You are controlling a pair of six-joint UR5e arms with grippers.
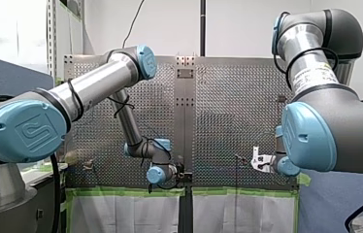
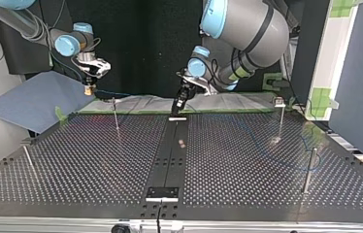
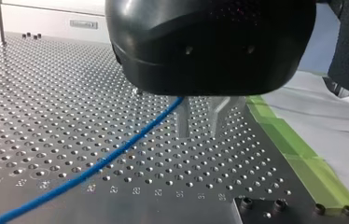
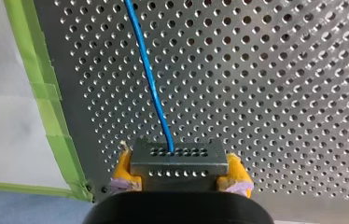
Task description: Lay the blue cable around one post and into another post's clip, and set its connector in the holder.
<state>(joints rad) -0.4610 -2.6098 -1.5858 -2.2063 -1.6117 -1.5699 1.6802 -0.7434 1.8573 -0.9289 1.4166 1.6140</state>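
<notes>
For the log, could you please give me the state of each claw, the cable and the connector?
right claw: shut on the connector.
connector: gripped, not yet set down.
blue cable: one end in the connector; a stretch rises from the table to the left claw.
left claw: low over the table; open or shut unclear.

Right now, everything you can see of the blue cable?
The blue cable is thin, round and smooth-sheathed. One end enters a grey connector with rows of small holes, clamped between my right gripper's yellow pads. It runs out over the perforated table. In the left wrist view it slants up off the table to my left gripper. The top view shows a faint slack loop near a post at its right.
</notes>
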